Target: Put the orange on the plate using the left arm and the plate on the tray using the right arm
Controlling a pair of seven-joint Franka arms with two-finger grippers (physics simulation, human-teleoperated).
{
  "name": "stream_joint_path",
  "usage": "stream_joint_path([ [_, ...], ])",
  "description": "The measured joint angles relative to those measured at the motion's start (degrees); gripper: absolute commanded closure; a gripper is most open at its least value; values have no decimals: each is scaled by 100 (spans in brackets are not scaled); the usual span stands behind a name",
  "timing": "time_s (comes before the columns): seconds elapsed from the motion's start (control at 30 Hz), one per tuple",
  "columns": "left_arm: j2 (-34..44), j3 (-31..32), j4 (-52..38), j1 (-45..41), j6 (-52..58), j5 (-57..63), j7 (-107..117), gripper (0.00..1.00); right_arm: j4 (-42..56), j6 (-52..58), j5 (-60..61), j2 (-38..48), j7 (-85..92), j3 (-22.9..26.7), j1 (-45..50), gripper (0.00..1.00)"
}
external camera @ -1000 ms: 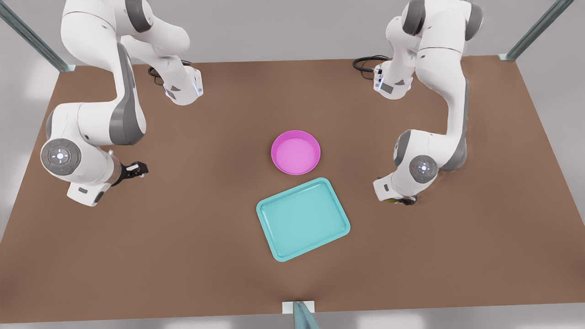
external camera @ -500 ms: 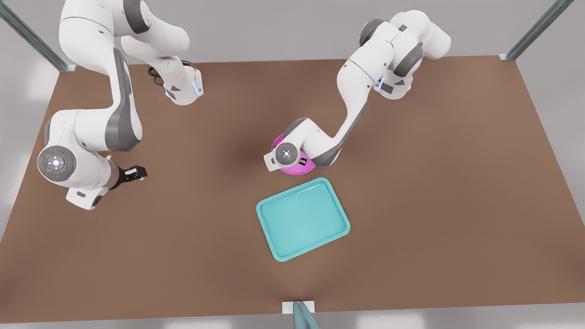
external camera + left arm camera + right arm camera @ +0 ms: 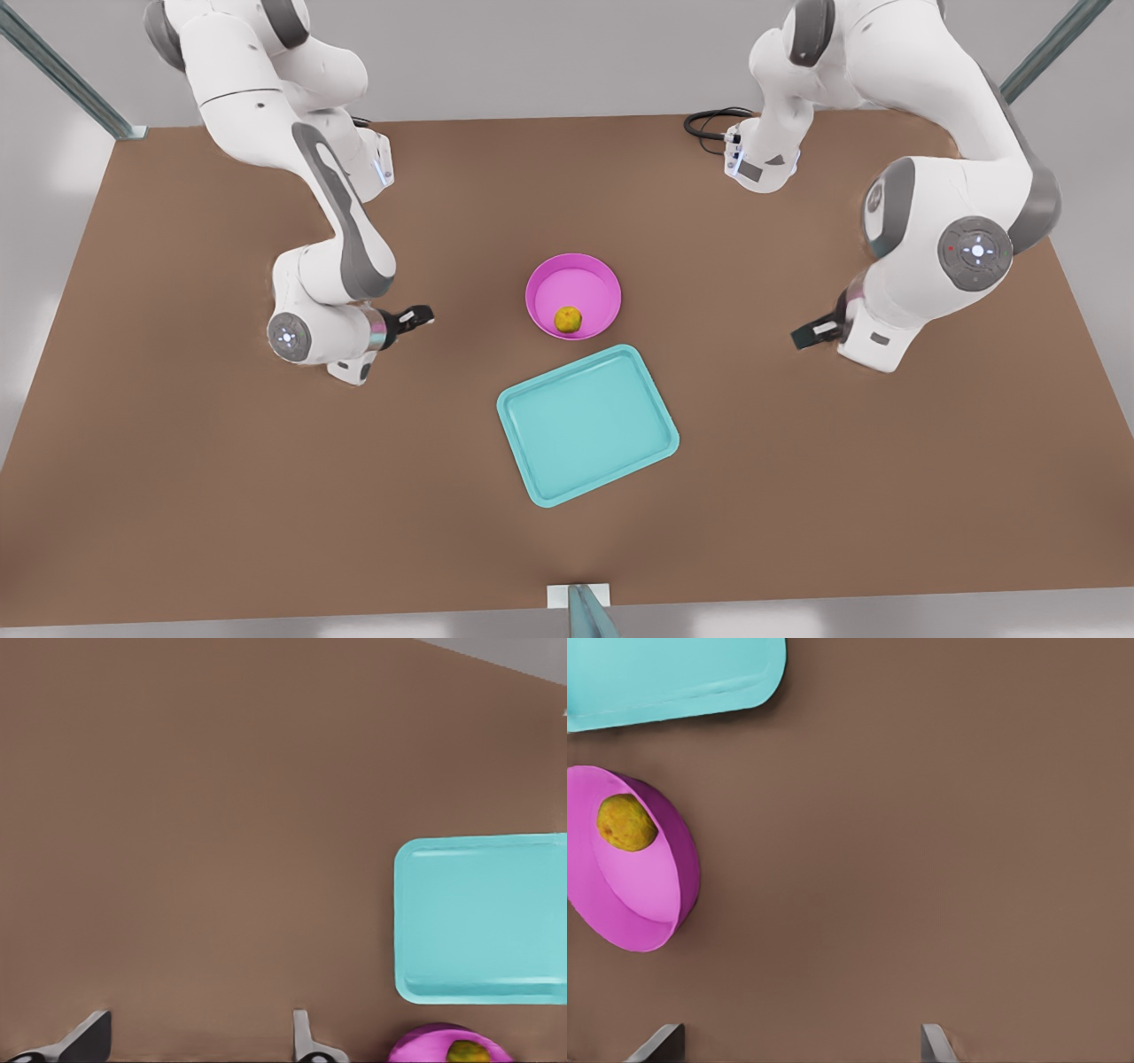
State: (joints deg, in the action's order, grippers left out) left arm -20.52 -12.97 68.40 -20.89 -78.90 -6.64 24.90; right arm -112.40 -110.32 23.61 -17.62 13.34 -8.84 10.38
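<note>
front view: orange sits in plate beside tray; left tool and right tool both spread, empty, flanking.

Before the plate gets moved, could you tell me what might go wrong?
The orange sits off-centre near the plate's tray-side rim; a tilted lift by the open right gripper could roll it out.
The plate lies close to the tray; it might clip the raised rim.
The left gripper waits, open.
</note>
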Motion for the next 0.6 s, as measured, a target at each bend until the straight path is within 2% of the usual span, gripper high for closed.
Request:
stream_joint_path([
  [0.03,349,658,353,602,25,105,-82,0,-221,-330,259,-10,-27,-163,44,0],
  [0.07,554,1048,547,994,5,177,-158,0,-367,-598,455,-17,-53,-312,49,0],
  [0.13,639,1474,638,1285,-51,330,-304,0,-546,-1040,716,-126,-101,-596,95,0],
  [0.33,368,1644,476,1319,-58,555,-635,0,-510,-1760,1086,-685,-219,-865,428,0],
  [0.6,320,1648,464,1288,-40,602,-931,0,-238,-2230,1294,-1178,-348,-898,1031,0],
])
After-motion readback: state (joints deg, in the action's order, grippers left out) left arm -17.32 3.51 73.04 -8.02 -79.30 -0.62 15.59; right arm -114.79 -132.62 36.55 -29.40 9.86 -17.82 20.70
